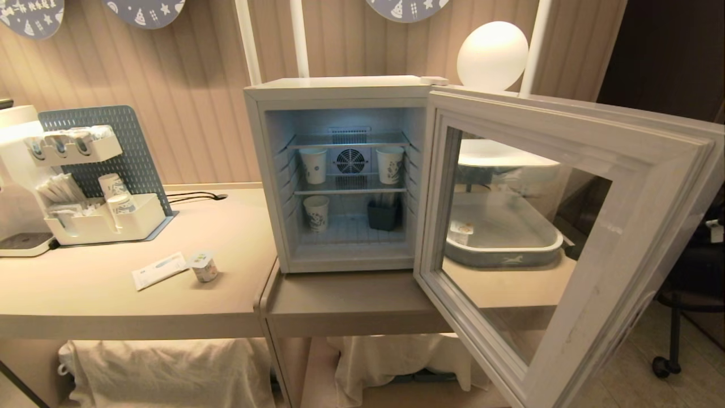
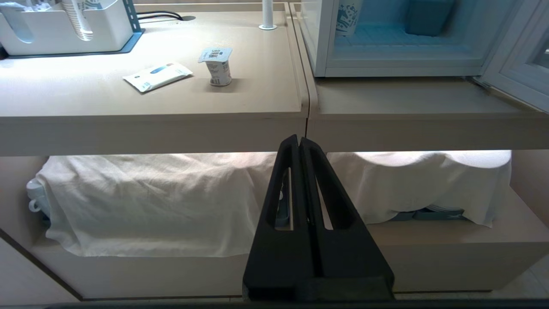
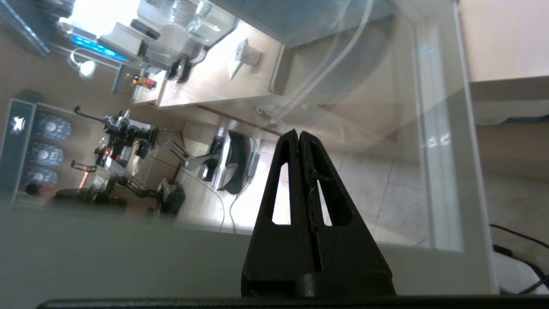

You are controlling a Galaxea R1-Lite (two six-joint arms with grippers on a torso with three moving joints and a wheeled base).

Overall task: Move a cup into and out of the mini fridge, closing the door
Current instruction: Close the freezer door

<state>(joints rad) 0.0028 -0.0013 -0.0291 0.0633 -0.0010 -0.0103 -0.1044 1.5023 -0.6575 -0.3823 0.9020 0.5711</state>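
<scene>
Both hands clenched, holding nothing: right hand (image 3: 299, 136) sitting just beside door (image 3: 441, 141) glass, well away from cup (image 1: 204, 267) waiting on desk (image 1: 85, 289); left hand (image 2: 299, 141) hanging below desk edge.

Count: three paper cups (image 1: 313, 165) in the mini fridge (image 1: 340, 170), one foil-lidded cup (image 1: 204, 266) and one packet (image 1: 160, 270) on desk (image 1: 113, 294).

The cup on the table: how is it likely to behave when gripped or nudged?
The cup looks small and thin-walled, so it is probably light and may dent under a hard squeeze. It seems narrower at the base than at its foil lid, so a push up high might tip it rather than slide it.
</scene>
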